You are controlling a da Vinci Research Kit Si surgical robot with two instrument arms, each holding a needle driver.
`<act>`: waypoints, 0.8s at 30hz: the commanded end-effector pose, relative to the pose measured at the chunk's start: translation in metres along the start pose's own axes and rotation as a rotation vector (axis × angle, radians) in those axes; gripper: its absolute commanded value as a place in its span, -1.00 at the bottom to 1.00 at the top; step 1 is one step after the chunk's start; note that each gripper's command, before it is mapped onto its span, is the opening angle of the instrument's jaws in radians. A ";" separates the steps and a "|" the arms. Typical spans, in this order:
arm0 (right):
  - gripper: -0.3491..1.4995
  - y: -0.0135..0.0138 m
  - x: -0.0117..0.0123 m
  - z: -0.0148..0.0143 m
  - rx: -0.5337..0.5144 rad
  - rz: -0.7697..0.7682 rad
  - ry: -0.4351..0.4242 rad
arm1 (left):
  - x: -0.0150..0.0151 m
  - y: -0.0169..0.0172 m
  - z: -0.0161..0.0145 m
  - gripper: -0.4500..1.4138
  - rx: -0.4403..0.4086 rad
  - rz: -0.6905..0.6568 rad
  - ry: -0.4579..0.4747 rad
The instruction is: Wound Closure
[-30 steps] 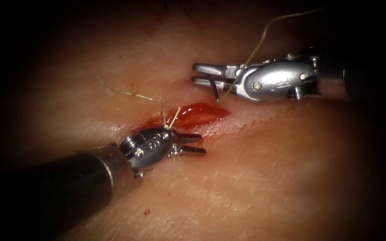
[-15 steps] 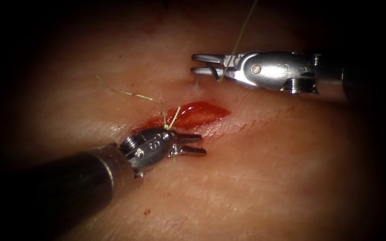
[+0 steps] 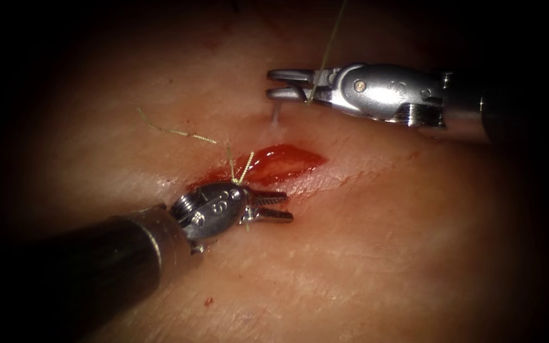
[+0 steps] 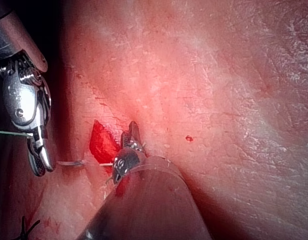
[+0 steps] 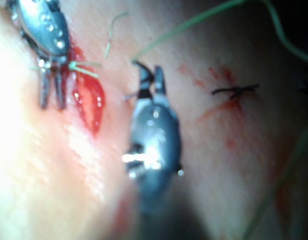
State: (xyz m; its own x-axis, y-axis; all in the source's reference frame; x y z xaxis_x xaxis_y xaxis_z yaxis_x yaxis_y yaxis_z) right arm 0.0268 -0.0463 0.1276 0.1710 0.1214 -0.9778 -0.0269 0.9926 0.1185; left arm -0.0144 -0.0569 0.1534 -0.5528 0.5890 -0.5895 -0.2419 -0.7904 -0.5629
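Note:
The cut lies open in the tissue, wet with red fluid. My right tool hovers just beyond the cut's far edge with its jaws shut on the needle. The needle points down from the jaws and its tip meets the tissue there. Thread runs straight up from the jaws. My left tool rests on the near side at the cut's left end, jaws open and holding nothing. In the left wrist view the right tool holds the needle beside the cut.
Two short thread ends stand up from a stitch at the cut's left end, by the left tool's wrist. A loose thread tail lies on the tissue left of the cut. A dark older stitch sits beyond the right tool.
The right tool rolled and rose slightly, swinging the needle tip down onto the tissue beyond the cut. Its thread swung from the right to straight up. The left tool stayed still.

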 end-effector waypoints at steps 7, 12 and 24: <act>-1.00 0.0009 -0.0003 0.0010 0.015 0.040 0.004 | -0.0001 -0.0004 0.0006 -0.29 0.001 0.001 -0.005; -1.00 0.0012 -0.0003 0.0012 0.036 0.085 0.001 | -0.0002 -0.0004 0.0006 -0.29 0.001 0.001 -0.005; -1.00 -0.0006 -0.0019 0.0030 0.170 0.320 -0.029 | -0.0004 -0.0004 0.0002 -0.29 0.000 0.003 -0.014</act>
State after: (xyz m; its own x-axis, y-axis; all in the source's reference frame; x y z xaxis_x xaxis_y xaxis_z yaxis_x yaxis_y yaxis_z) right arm 0.0286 -0.0474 0.1297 0.2137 0.4322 -0.8761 0.0790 0.8862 0.4564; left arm -0.0138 -0.0570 0.1533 -0.5652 0.5845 -0.5822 -0.2405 -0.7918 -0.5615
